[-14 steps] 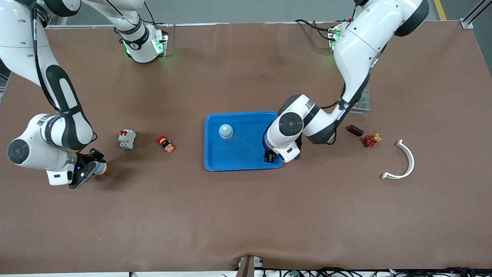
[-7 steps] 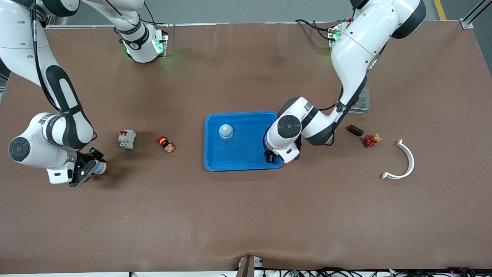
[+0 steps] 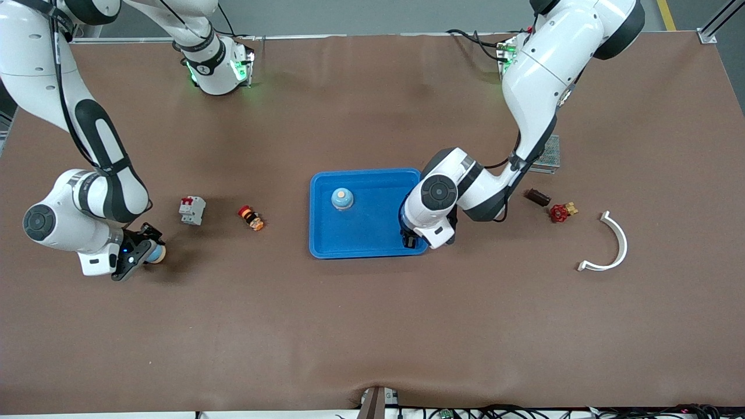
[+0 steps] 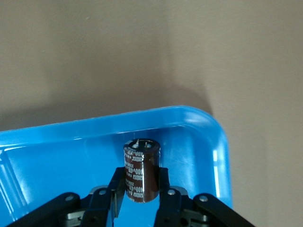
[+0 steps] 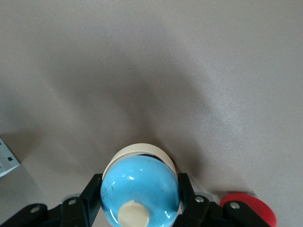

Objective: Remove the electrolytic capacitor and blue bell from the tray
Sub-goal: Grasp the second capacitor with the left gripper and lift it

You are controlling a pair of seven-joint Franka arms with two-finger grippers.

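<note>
A blue tray (image 3: pixel 372 241) lies mid-table, with a blue bell (image 3: pixel 342 198) standing in it. My left gripper (image 3: pixel 409 237) is low inside the tray's corner nearest the left arm's end. It is shut on a dark brown capacitor (image 4: pixel 142 161), which it holds upright between its fingertips (image 4: pixel 141 178) over the tray floor (image 4: pixel 57 156). My right gripper (image 3: pixel 142 253) is toward the right arm's end of the table. It is shut on a second blue bell with a cream base (image 5: pixel 139 189), held low over the bare table.
A white circuit breaker (image 3: pixel 192 210) and a red-orange push button (image 3: pixel 251 218) lie between the right gripper and the tray. Toward the left arm's end lie a dark cylinder (image 3: pixel 537 197), a red valve (image 3: pixel 560 213), a white curved piece (image 3: pixel 614 244) and a metal mesh part (image 3: pixel 548 154).
My right gripper has shifted slightly toward the tray with the bell in it. The left arm has barely moved.
</note>
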